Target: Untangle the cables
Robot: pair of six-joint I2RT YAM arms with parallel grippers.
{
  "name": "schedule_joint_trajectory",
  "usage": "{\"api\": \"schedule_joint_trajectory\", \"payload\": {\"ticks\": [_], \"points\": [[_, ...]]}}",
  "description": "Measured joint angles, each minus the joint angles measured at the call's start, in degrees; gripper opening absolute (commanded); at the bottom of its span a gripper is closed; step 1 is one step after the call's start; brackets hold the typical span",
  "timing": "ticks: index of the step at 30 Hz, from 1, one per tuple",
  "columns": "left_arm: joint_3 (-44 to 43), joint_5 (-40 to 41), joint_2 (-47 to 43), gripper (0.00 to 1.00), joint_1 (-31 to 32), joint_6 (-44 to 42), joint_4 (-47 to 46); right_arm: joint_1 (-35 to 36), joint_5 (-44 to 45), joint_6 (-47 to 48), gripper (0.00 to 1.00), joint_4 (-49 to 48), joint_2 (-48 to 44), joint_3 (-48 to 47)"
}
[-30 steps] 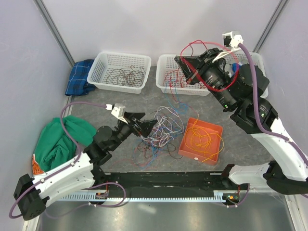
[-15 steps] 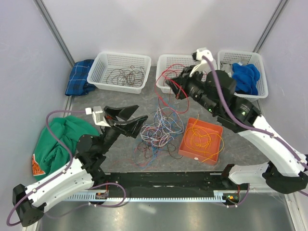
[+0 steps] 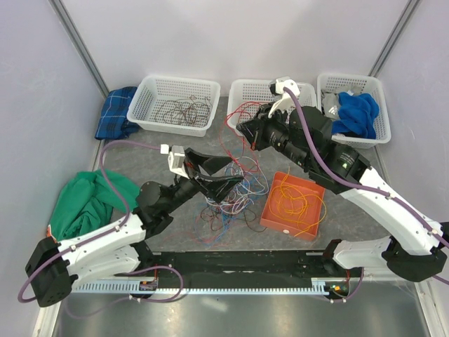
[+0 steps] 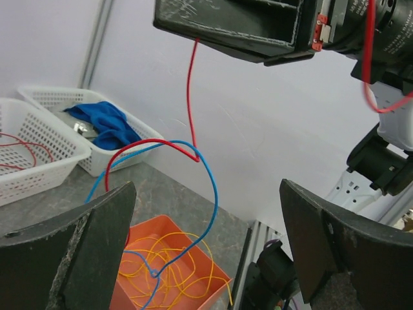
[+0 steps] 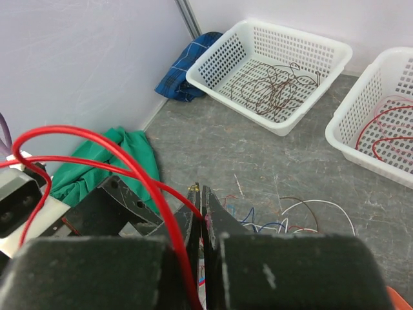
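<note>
Holding a red cable pinched tight in my right gripper, I see it hang over the tangle of cables on the table, and a blue cable crosses it. My left gripper stands wide apart high above the tangle, grasping nothing.

Three white baskets, an orange tray, green cloth, blue cloth.

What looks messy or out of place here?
The tangle of cables mid-table stands out: everything else is sorted by colour into the left basket, the middle basket and the orange tray. A red cable, pinched in the right end effector, loops through the air, and a blue cable hangs across it.
</note>
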State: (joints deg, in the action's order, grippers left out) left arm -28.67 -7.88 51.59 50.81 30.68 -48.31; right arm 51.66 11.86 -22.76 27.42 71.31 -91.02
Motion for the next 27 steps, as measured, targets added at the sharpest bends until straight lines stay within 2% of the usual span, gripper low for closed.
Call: {"api": "schedule_joint_trajectory", "payload": {"ticks": [3,5,8,9,11,12,13,14,20,24,27], "points": [[-0.7,-0.5,2.0,1.00,1.1,0.5,-0.9,0.0,0.0,0.0,0.00,0.0,0.0,0.0],[-1.2,-0.7,3.5,0.95,1.5,0.7,-1.5,0.0,-0.1,-0.1,0.00,-0.2,0.0,0.0],[-2.4,-1.3,6.3,0.73,1.7,1.3,-2.0,0.0,-0.5,-0.2,0.00,-0.6,0.0,0.0],[-2.7,-1.5,7.1,0.59,1.8,1.6,-2.1,0.0,-0.5,-0.2,0.00,-0.7,0.0,0.0],[-3.7,-2.4,9.2,0.40,1.8,2.3,-2.9,0.1,-0.5,-0.2,0.00,-0.8,0.0,0.0],[-4.1,-2.9,10.1,0.19,1.8,2.7,-3.1,0.2,-0.5,-0.2,0.00,-0.8,0.0,0.0],[-4.4,-3.4,10.8,0.07,1.8,3.1,-3.3,0.2,-0.5,-0.2,0.00,-0.8,0.0,0.0],[-4.7,-4.0,11.7,0.02,1.8,3.2,-3.5,0.2,-0.4,-0.2,0.00,-0.8,0.0,0.0],[-4.7,-3.1,11.8,0.02,2.1,5.9,-1.8,0.3,0.5,0.3,0.00,-0.8,0.0,0.0],[-2.0,5.5,5.8,0.02,2.1,10.4,10.7,0.3,3.8,2.0,0.00,-0.6,-0.2,-0.6],[3.9,15.0,-1.0,0.02,2.0,16.7,21.1,0.3,6.8,4.0,0.00,0.1,0.0,-4.7]]}}
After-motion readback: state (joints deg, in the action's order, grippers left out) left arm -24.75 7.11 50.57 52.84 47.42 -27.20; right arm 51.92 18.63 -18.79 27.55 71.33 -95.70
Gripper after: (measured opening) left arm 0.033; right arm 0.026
